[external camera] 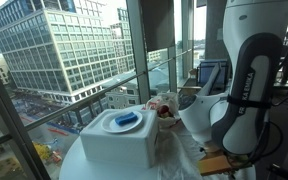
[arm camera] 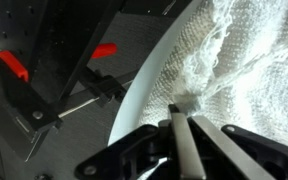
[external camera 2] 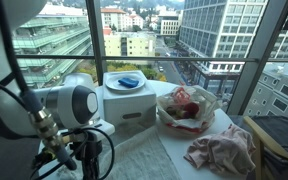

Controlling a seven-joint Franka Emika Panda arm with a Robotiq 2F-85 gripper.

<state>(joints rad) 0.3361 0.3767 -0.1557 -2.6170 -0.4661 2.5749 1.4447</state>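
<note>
While fully closed, pincer (arm camera: 181, 108) nips white cloth (arm camera: 246, 68) w/ tips.

Tall glass windows (external camera: 64, 60) with dark metal mullions (external camera 2: 92, 40) admit bright daylight; grey high-rise office blocks (external camera 2: 209, 25) stand outside. A round white desk (arm camera: 136, 92) sits beside the glass.

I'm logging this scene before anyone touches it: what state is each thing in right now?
gripper, shut, pinching the edge of the white cloth.
white cloth, rumpled on the table, edge at the rim.
pink cloth, crumpled on the table.
clear bag, upright, red things inside.
white box, upright, blue thing on top.
</note>
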